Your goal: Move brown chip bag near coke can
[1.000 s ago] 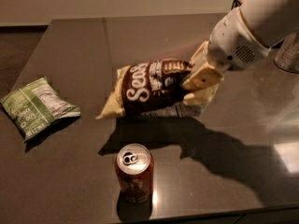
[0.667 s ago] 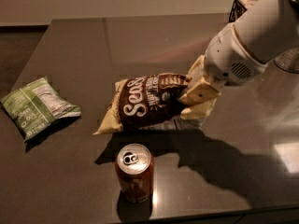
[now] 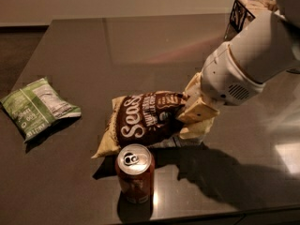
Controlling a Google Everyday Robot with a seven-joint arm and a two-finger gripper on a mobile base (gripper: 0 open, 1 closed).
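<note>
Over the last second the bag (image 3: pixel 145 121) has come down the frame, from the middle of the table (image 3: pixel 70 46) to just above the can (image 3: pixel 135 172) at lower centre. It has also dropped lower and tilted, so its lower-left corner now points down toward the tabletop beside the can's rim. The gripper (image 3: pixel 194 115), at centre right, has travelled with it and is now opening at the bag's right end, one finger above the crinkled edge and one below.

The can stands upright where it was, and the green bag (image 3: pixel 40 108) at the left edge has not moved.

For the task this looks like most of the work done — the bag is already close to the can, nearly over its far side. Whether the low corner is touching the table I cannot tell; the right end looks held up. What seems left is to lower the bag the rest of the way and finish letting go — without the sagging corner or the arm nudging the can, which would tip easily.
</note>
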